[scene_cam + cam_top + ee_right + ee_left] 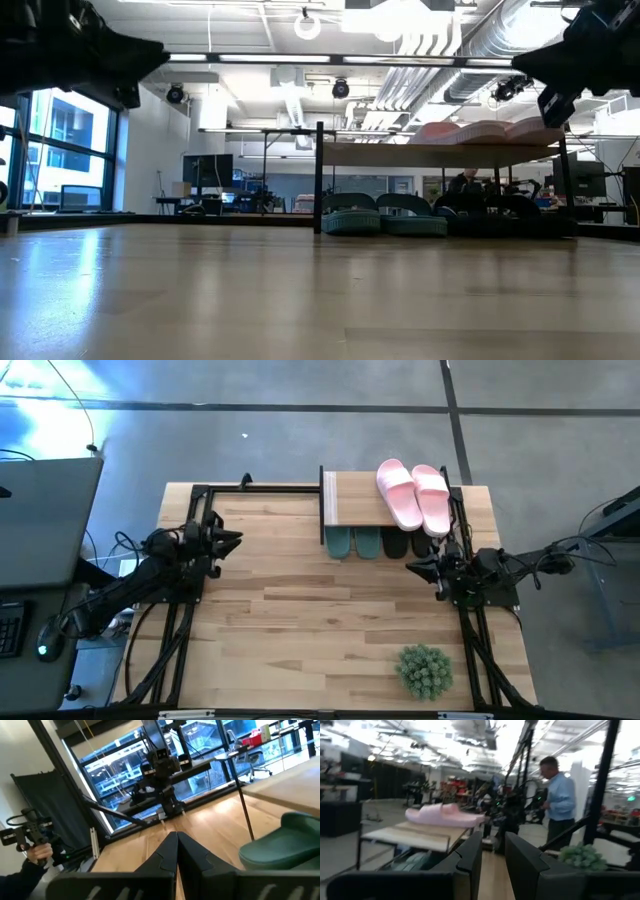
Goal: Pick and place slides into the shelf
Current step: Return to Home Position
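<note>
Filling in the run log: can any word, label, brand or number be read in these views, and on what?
None can be read in any view.
Pink slides, green slides, shelf: no print shows on them.
Anything in the room beyond the table: too blurred to read.

Black slides [397,546] mostly hidden beneath the shelf [355,500] board.

Tabletop [300,610] middle lies open between shelf [355,500] and plant [424,668].
</note>
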Tool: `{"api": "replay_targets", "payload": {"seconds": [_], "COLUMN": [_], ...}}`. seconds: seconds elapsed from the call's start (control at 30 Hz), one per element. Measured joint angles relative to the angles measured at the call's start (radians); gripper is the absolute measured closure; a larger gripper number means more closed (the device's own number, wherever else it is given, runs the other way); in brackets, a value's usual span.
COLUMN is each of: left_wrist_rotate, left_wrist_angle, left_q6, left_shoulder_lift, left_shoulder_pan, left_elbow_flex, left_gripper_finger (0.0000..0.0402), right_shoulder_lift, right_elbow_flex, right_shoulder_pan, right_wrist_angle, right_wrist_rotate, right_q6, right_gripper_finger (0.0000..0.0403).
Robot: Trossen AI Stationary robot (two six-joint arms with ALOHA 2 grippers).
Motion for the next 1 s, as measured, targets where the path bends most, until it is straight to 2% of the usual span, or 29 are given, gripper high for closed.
{"api": "replay_targets", "payload": {"seconds": [0.37,0.57,0.73,1.0], "left_wrist_rotate": [-0.080,-0.098,-0.099,-0.101], "left_wrist_angle": [-0.218,-0.221,-0.221,-0.220], "left_q6": [0.068,0.072,0.072,0.071], "left_shoulder_lift": [0.000,0.006,0.006,0.006], "left_shoulder_pan": [0.000,0.000,0.000,0.000], "left_elbow_flex": [0.000,0.000,0.000,0.000], "left_gripper_finger": [0.0330,0.0330,0.0330,0.0330], "right_shoulder_lift": [0.010,0.010,0.010,0.010], "right_elbow_flex": [-0.049,-0.049,-0.049,-0.049], "right_shoulder_pan": [0.000,-0.001,0.000,0.000], "right_wrist_angle": [0.033,0.030,0.037,0.037], "right_wrist_rotate": [-0.017,0.000,0.063,0.071], "right_q6": [-0.042,-0.143,-0.235,-0.237], "right_gripper_finger": [0.0403,0.0403,0.0403,0.0403]}}
